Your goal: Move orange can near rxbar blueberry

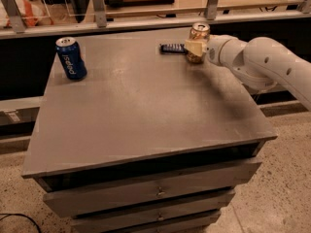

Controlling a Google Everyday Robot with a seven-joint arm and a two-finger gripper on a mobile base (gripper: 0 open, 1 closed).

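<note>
The orange can stands upright at the far right of the grey table top, its silver top showing. My gripper comes in from the right on a white arm and is opening around the can. The rxbar blueberry, a flat dark bar, lies on the table just left of the can, close to it.
A blue Pepsi can stands upright at the far left of the table. A rail with posts runs behind the table's far edge. Drawers sit under the table's front edge.
</note>
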